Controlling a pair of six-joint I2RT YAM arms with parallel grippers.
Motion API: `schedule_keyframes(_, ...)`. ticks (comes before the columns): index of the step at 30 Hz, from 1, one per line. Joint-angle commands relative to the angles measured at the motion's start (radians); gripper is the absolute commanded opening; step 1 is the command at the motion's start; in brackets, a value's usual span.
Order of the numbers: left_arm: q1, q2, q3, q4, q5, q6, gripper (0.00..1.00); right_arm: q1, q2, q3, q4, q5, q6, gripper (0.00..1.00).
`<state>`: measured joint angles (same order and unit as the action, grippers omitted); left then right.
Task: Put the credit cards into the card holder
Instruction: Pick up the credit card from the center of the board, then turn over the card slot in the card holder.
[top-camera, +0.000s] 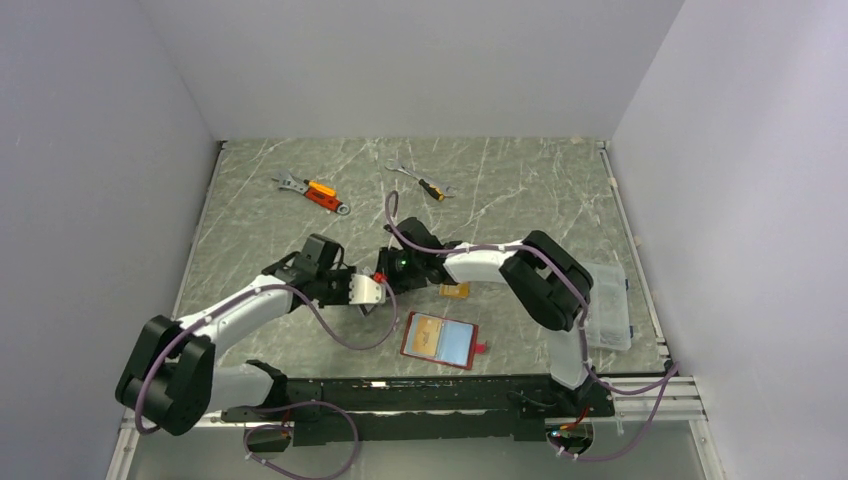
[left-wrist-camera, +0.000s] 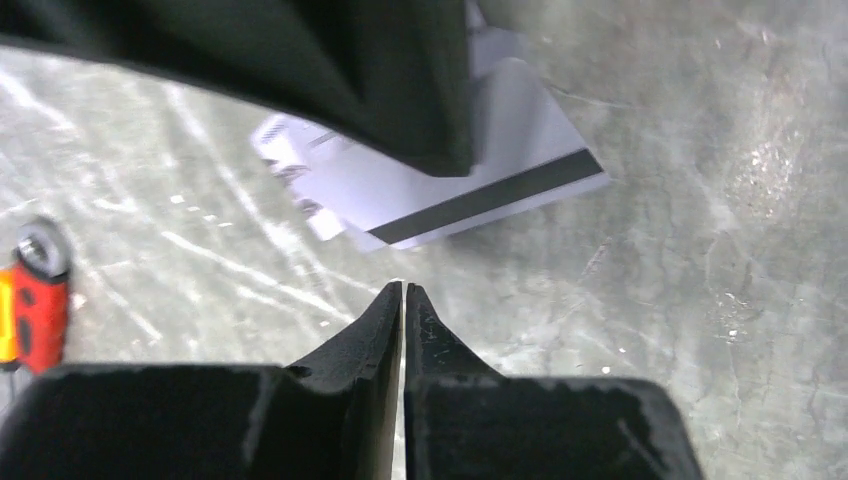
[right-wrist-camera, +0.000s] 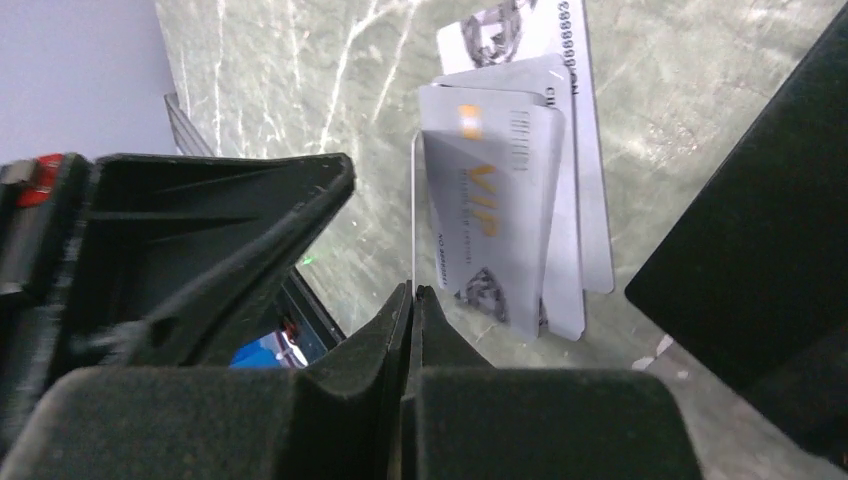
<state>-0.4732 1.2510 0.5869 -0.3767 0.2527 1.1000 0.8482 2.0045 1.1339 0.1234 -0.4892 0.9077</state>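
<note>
Top external: card holder (top-camera: 441, 340) open (flat); silver cards (top-camera: 366, 290) outside.

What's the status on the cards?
Right pincer shut on a card, edge-on. Left pincer near-shut, hold unclear. Silver cards fanned ahead of them. Card holder open, nearer the bases, uncovered.

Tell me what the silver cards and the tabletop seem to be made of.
Silver cards: likely plastic with a metallic-silver satin print; thin, flat, rounded corners, orange VIP lettering. Tabletop: looks like grey-green marble, with white veins and soft glare, though it could be a printed laminate.
</note>
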Motion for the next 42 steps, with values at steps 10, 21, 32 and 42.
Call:
schedule_keyframes(10, 0.028, -0.2, 0.224, -0.216, 0.182, -0.17, 0.21, 0.005, -0.369, -0.091, -0.336, 0.164, -0.152, 0.0)
schedule_keyframes(21, 0.027, -0.205, 0.231, -0.254, 0.226, -0.175, 0.2, 0.016, -0.808, -0.278, -0.801, 0.537, -0.208, 0.0)
schedule_keyframes(32, 0.003, -0.213, 0.212, -0.267, 0.227, -0.184, 0.18, 0.129, -0.736, -0.3, -0.807, 0.6, -0.163, 0.0)
schedule_keyframes(42, -0.02, -0.23, 0.179, -0.258, 0.201, -0.171, 0.18, 0.273, -0.654, -0.312, -0.802, 0.704, -0.075, 0.0)
